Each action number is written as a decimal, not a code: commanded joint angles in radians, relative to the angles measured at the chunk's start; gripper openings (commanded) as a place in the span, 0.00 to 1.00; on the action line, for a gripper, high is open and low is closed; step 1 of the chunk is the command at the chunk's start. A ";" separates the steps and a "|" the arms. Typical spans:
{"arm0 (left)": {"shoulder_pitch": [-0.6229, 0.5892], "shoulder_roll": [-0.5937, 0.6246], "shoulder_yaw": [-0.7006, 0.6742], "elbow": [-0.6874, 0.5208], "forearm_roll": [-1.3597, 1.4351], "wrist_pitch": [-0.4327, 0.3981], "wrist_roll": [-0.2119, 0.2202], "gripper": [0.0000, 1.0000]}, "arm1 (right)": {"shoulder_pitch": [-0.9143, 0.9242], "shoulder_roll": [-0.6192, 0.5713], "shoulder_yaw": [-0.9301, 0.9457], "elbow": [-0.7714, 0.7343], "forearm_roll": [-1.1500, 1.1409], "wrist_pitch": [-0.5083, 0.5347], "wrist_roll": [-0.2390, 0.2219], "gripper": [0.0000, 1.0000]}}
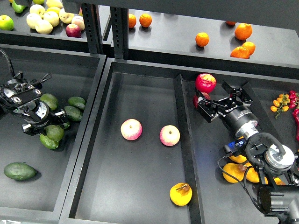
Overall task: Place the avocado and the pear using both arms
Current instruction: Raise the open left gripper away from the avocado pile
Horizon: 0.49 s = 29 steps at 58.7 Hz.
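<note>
Nearest, in the middle tray: pear [181, 194], stem end up-right, long axis unclear. Left gripper [57, 122] among avocados, on avocado [54, 132]; jaw state untellable. Right gripper [221, 99] spread wide near red apple [205, 82].

The trays [140, 205] are flat black, and so are both arms; the right gripper [223, 100] is black with a silver-grey collar behind it, and the left gripper [46, 125] is black too. The pear [181, 194] is yellow-orange with a dark brown patch at its stem end. The avocado [54, 133] is mid-green and smooth, while a larger avocado [20, 171] is darker green. Two apples [131, 129] [169, 135] are pink blushed over pale yellow. A deep red apple [205, 82] sits in the right tray. The oranges [243, 31] on the shelf are bright orange. Pale yellow fruits [44, 21] lie at upper left, beside a bright green one [5, 22].
</note>
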 commanded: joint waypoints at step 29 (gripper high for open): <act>0.022 -0.053 -0.003 0.038 0.002 0.000 0.000 0.80 | 0.000 0.000 -0.001 0.000 0.000 0.000 0.000 1.00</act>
